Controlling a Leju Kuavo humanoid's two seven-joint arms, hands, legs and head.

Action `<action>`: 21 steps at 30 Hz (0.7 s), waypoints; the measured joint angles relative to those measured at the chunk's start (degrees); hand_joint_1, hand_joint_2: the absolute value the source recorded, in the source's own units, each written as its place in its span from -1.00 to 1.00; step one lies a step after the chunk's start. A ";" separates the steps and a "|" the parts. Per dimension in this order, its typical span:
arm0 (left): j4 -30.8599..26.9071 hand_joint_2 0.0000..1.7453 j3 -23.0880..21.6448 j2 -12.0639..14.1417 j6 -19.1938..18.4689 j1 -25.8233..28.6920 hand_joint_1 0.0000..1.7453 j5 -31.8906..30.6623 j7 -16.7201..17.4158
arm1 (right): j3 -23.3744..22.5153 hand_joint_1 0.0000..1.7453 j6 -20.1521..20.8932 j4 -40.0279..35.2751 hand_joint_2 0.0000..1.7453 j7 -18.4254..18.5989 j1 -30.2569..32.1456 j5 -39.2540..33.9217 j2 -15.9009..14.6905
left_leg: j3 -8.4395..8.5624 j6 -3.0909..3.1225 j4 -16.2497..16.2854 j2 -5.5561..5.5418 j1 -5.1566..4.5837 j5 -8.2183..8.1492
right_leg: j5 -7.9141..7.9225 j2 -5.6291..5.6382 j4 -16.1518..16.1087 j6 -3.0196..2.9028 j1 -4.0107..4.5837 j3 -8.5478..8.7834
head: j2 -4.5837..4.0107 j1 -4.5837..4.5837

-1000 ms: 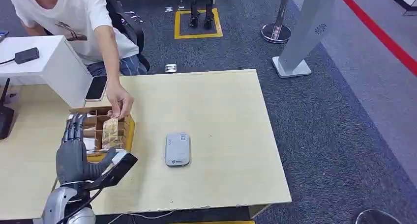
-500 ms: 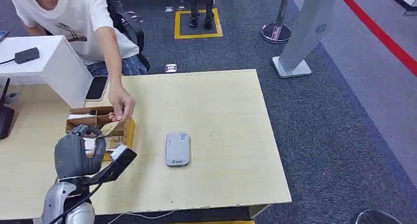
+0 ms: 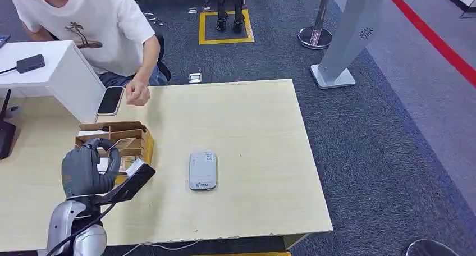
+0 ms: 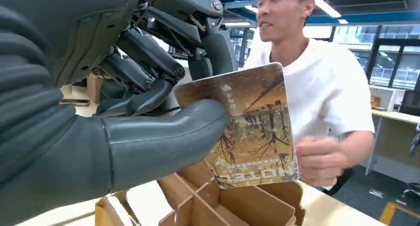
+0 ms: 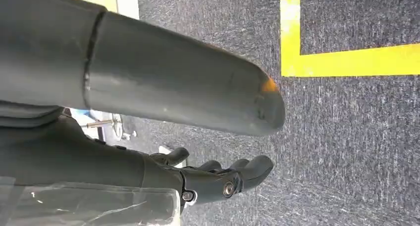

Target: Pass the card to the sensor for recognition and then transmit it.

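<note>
A pale wooden table (image 3: 252,127) is standing on dark grey carpet (image 3: 381,155). A grey card sensor (image 3: 202,170) is lying flat near the table's middle. A compartmented wooden box (image 3: 115,133) is sitting toward the left side, well apart from the sensor. A black smartphone (image 3: 110,100) is lying beyond the box, just beside a white desk unit (image 3: 67,76). On the carpet, a grey stand's base (image 3: 333,76) is resting near the table's far right corner.

The person's hand (image 3: 136,91) is pulling back from the wooden box (image 3: 115,133) toward the counter's far edge, leaving the card (image 4: 247,127) pinched in the left robot hand (image 3: 90,167), whose fingers are now curling closed.
</note>
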 joint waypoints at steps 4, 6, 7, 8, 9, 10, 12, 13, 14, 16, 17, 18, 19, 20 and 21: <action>0.75 1.00 -0.13 0.37 -0.44 -0.51 1.00 -1.82 0.44 | 0.11 -1.00 0.09 -0.02 -1.00 0.00 0.00 0.11 0.00 | 0.00 0.00 0.00 0.00 0.00 0.00 | 0.00 0.00 0.00 0.00 0.00 0.00 | 0.00 0.00; 1.31 1.00 -0.35 0.55 -0.63 -0.85 1.00 -2.32 0.46 | 0.22 -1.00 0.18 -0.02 -1.00 0.00 0.00 0.11 0.00 | 0.00 0.00 0.00 0.00 0.00 0.00 | 0.00 0.00 0.00 0.00 0.00 0.00 | 0.00 0.00; 1.55 1.00 -0.50 0.59 -0.66 -0.94 1.00 -2.41 0.44 | 0.26 -1.00 0.26 -0.02 -1.00 0.00 0.00 0.11 0.00 | 0.00 0.00 0.00 0.00 0.00 0.00 | 0.00 0.00 0.00 0.00 0.00 0.00 | 0.00 0.00; 1.77 1.00 -0.66 0.63 -0.66 -1.01 1.00 -2.54 0.46 | 0.33 -1.00 0.29 -0.02 -1.00 0.00 0.00 0.11 0.00 | 0.00 0.00 0.00 0.00 0.00 0.00 | 0.00 0.01 0.00 0.00 0.00 0.00 | 0.00 0.00; 2.01 1.00 -0.85 0.74 -0.61 -1.10 1.00 -2.98 0.64 | 0.35 -1.00 0.35 0.00 -1.00 0.00 0.00 0.13 0.00 | 0.00 0.00 0.00 0.00 0.00 0.00 | 0.00 0.01 0.00 0.00 0.00 0.00 | 0.00 0.00; 2.27 1.00 -1.03 0.83 -0.50 -1.22 1.00 -3.82 1.00 | 0.39 -1.00 0.40 0.00 -1.00 0.00 0.00 0.15 0.00 | 0.00 0.00 0.00 0.00 0.00 0.00 | 0.00 0.01 0.00 0.00 0.00 -0.01 | 0.00 0.00; 3.10 1.00 -1.46 1.03 -0.07 -1.90 1.00 -6.55 1.71 | 0.55 -1.00 0.70 0.00 -1.00 -0.07 0.00 0.96 0.00 | 0.00 0.00 0.01 -0.01 0.00 0.00 | 0.00 0.00 0.00 0.00 0.00 -0.01 | 0.00 0.00; 3.74 1.00 -1.77 1.09 0.29 -2.50 1.00 -7.83 1.88 | 0.68 -1.00 0.72 0.00 -1.00 -0.09 -0.01 1.22 0.00 | 0.00 0.00 0.01 -0.03 0.00 0.00 | 0.00 -0.02 0.00 0.00 0.00 -0.01 | 0.00 0.00; 4.68 1.00 -2.14 1.16 0.83 -3.23 1.00 -9.50 2.19 | 0.90 -1.00 0.81 0.00 -1.00 -0.13 -0.05 1.36 0.00 | 0.00 0.00 0.01 -0.03 0.00 0.00 | 0.00 -0.02 0.00 0.00 0.00 -0.01 | 0.00 0.00; 7.15 1.00 -3.50 1.40 2.08 -4.91 1.00 -12.84 2.28 | 1.38 -1.00 0.94 0.00 -1.00 -0.28 -0.07 2.10 0.00 | 0.00 0.00 0.01 -0.03 0.00 0.01 | 0.01 -0.02 0.00 0.00 0.00 0.00 | 0.00 0.00; 8.63 1.00 -4.13 1.42 2.47 -5.75 1.00 -14.03 2.23 | 1.57 -1.00 0.98 0.05 -1.00 -0.50 -0.10 2.32 0.00 | 0.00 0.00 0.01 -0.03 -0.01 0.01 | 0.01 -0.01 0.00 0.00 0.00 0.00 | 0.00 0.00; 9.84 1.00 -4.89 1.46 2.71 -6.59 1.00 -14.94 2.03 | 1.71 -1.00 1.07 0.07 -1.00 -0.55 -0.14 2.49 0.00 | 0.00 0.01 0.02 -0.03 0.00 0.02 | 0.02 -0.01 0.00 0.01 0.00 0.00 | 0.00 0.00; 11.62 1.00 -5.67 1.51 3.30 -7.61 1.00 -15.92 1.77 | 1.88 -1.00 1.14 0.11 -1.00 -0.59 -0.19 2.87 -0.02 | 0.00 0.02 0.02 -0.03 -0.01 0.03 | 0.03 -0.02 0.00 0.02 -0.01 0.01 | 0.00 0.00; 13.63 1.00 -6.71 1.60 3.96 -8.54 1.00 -16.70 1.51 | 2.08 -1.00 1.38 0.15 -1.00 -0.61 -0.30 3.13 -0.02 | 0.01 0.01 0.02 -0.03 -0.01 0.04 | 0.04 -0.02 0.00 0.03 -0.01 0.01 | 0.00 0.00; 15.28 1.00 -7.62 1.62 4.45 -9.13 1.00 -17.39 1.38 | 2.31 -1.00 1.70 0.18 -1.00 -0.67 -0.43 3.19 -0.02 | 0.01 0.00 0.02 -0.02 -0.01 0.04 | 0.04 0.01 0.00 0.03 -0.01 0.01 | 0.00 0.00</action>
